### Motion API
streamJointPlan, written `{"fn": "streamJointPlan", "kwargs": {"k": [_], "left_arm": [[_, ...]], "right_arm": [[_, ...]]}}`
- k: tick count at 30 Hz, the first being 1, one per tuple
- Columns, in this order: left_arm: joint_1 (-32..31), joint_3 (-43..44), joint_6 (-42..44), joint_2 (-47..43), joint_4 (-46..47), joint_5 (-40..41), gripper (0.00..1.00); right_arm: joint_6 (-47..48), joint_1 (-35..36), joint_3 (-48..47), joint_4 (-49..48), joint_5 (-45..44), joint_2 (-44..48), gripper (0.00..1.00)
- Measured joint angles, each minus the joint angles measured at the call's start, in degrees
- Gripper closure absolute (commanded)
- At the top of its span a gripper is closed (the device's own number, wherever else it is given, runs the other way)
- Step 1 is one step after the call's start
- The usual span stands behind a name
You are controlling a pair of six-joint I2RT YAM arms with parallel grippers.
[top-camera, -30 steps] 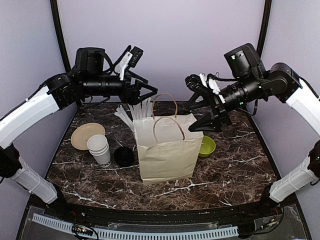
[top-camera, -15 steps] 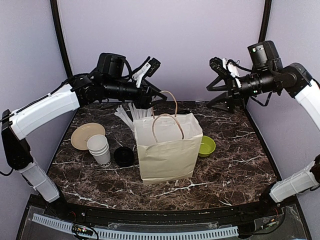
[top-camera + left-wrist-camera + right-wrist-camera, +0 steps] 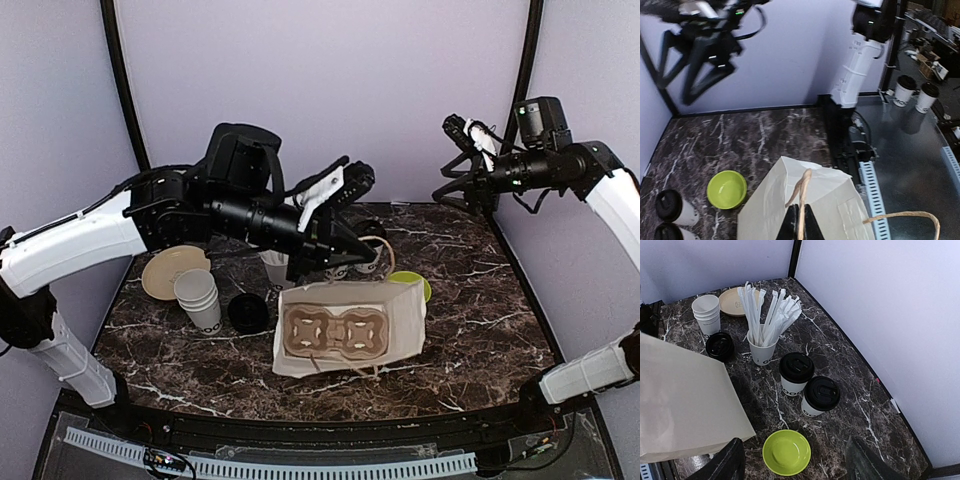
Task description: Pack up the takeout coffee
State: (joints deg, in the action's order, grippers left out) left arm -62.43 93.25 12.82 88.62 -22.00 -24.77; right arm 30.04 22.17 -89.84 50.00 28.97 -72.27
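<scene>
Bright, even lighting with soft shadows, slight motion blur.

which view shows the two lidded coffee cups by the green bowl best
The right wrist view: both lidded coffee cups stand whole and unobstructed beside the green bowl. The left wrist view catches them only at its lower-left corner, one cropped. In the top view the left arm hides them partly.

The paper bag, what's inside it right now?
A brown cardboard cup carrier sits in the paper bag, and both of its slots are empty. Anything beneath the carrier is covered.
</scene>
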Motion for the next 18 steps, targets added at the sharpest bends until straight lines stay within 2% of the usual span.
{"fn": "streamJointPlan", "kwargs": {"k": [4,9,18], "left_arm": [[-7.61,-5.79,-0.92,-4.0,-0.33,2.05,1.0],[-14.14,-11.47,-3.06,-6.54,0.04,6.12,1.0],[-16.85,-14.25,-4.24,-7.39,2.12,12.61,1.0]], "right_arm": [[-0.35,-0.98,0.31,-0.76,0.59,-0.55,0.31],[-0.79,-1.4,0.74,-1.2,1.42,-1.22,0.31],[-2.97,-1.55,1.46,-2.86,3.23,-2.89,0.36]]}}
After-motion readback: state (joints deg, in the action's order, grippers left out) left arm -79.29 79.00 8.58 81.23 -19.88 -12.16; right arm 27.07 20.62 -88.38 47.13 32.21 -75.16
